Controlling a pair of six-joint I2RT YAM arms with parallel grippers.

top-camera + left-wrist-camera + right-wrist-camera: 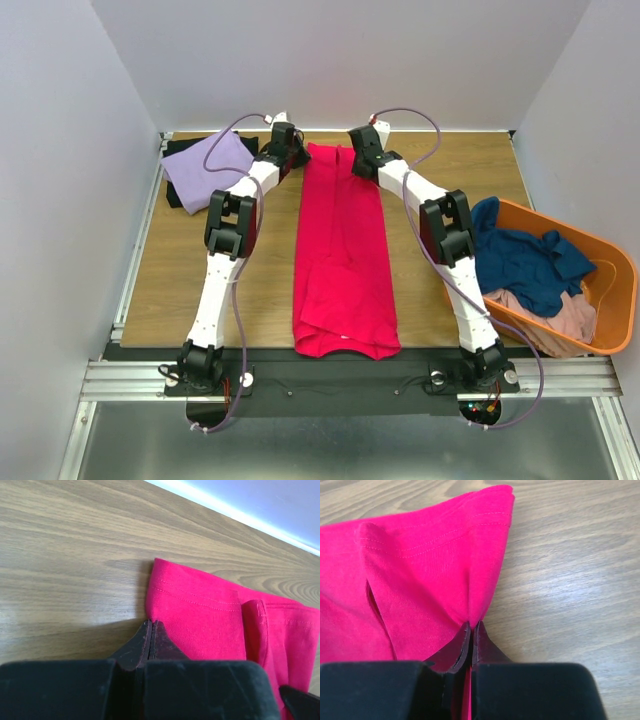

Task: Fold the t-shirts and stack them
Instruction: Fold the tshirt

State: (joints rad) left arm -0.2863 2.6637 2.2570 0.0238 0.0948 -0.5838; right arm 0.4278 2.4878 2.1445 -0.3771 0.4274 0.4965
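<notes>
The crimson-pink t-shirt (340, 250) lies folded into a long narrow strip down the middle of the table, its hem at the far end. My left gripper (296, 153) is shut on the far left corner of that hem; in the left wrist view its tips (152, 623) pinch the edge of the shirt (200, 615). My right gripper (356, 160) is shut on the far right corner; in the right wrist view its tips (473, 625) hold a puckered fold of the shirt (420, 580). A folded lavender t-shirt (215, 165) lies on a black one (177, 149) at the far left.
An orange tub (612, 268) stands at the right edge of the table, holding a navy blue t-shirt (525, 258) and a dusty pink one (548, 313). Grey walls close in the table at the back and sides. A metal rail (340, 378) runs along the near edge.
</notes>
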